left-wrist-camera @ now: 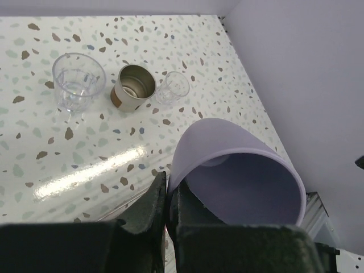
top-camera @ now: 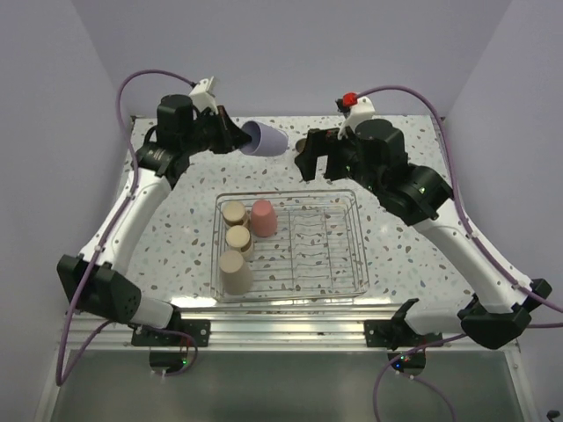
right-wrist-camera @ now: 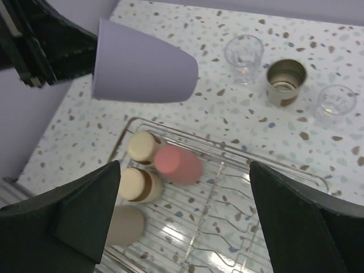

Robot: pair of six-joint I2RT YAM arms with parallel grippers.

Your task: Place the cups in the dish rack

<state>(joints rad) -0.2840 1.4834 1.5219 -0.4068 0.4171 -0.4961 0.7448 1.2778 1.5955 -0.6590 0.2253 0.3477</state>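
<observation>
4 cups (top-camera: pixel 263 217) in dish rack (top-camera: pixel 317 251). My L tool (left-wrist-camera: pixel 168 196) pinching lavender cup (left-wrist-camera: pixel 239 176), airborne; R tool (right-wrist-camera: pixel 185 219) spread, empty. 2 clear cups (left-wrist-camera: pixel 78 79) + 1 brown cup (left-wrist-camera: pixel 132 86) on bench (top-camera: pixel 176 229), to go.

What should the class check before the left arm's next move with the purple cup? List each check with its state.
1. Left claw shut on purple cup: ok.
2. Cup above the rack: not ok, beyond its far rim.
3. Cup mouth down: not ok, sideways.
4. Free room in rack: ok, right half bare.
5. Right claw open and empty: ok.
</observation>
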